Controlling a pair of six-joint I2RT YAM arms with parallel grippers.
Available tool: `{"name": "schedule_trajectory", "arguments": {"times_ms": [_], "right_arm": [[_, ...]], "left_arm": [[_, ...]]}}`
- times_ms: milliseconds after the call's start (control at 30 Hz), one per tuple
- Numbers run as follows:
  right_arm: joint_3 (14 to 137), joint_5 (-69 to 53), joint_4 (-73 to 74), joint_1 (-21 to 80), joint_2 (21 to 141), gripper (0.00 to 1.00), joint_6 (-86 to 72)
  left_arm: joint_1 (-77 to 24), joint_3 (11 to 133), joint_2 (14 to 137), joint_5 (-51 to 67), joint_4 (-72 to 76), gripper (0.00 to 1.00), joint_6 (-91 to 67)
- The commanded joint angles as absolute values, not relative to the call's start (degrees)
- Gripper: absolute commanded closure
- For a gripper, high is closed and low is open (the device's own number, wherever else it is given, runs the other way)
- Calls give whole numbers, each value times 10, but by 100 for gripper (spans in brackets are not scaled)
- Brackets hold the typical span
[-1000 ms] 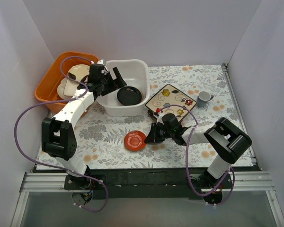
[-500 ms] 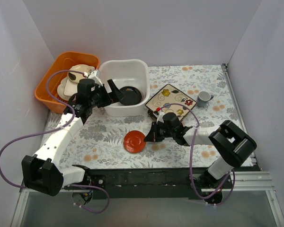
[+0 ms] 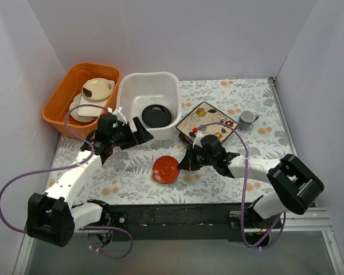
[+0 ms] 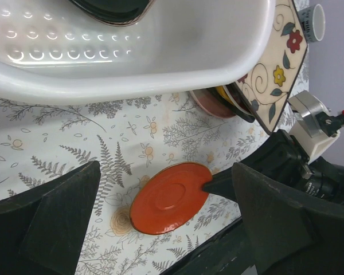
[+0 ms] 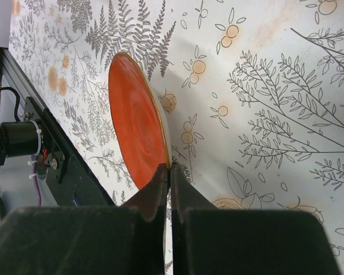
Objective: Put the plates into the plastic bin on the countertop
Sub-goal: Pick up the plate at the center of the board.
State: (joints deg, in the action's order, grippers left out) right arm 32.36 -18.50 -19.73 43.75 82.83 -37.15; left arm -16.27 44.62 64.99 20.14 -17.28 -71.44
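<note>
My right gripper [image 3: 183, 166] is shut on the rim of the small red saucer [image 3: 165, 169], which is tilted up off the countertop [image 3: 132, 166]; the saucer also shows in the right wrist view [image 5: 139, 134] and the left wrist view [image 4: 169, 197]. The white plastic bin [image 3: 140, 80] holds a small dark glossy round plate [image 3: 156, 115]. The cream square floral plate [image 3: 209, 117] lies on a stack of other plates right of the bin. My left gripper [image 3: 142, 131] is open and empty, just in front of the bin's near wall.
An orange tub [image 3: 60, 97] with cream dishes [image 3: 97, 89] stands left of the bin. A small grey cup [image 3: 247, 118] sits at the back right. Grey walls enclose the countertop on three sides.
My left arm has pulled back out of the bin toward the near left. My right gripper has tilted the red saucer partly up and shifted it slightly right.
</note>
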Motion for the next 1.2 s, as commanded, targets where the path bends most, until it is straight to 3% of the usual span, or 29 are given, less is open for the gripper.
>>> {"name": "schedule_trajectory", "arguments": {"times_ms": [0, 433, 1167], "right_arm": [[329, -182, -213, 439, 796, 99, -365], [345, -168, -179, 431, 755, 99, -353], [334, -152, -167, 406, 697, 99, -352]], "left_arm": [[-166, 428, 627, 242, -132, 2, -719], [-170, 345, 620, 305, -20, 3, -741], [-221, 300, 685, 337, 74, 19, -744]]}}
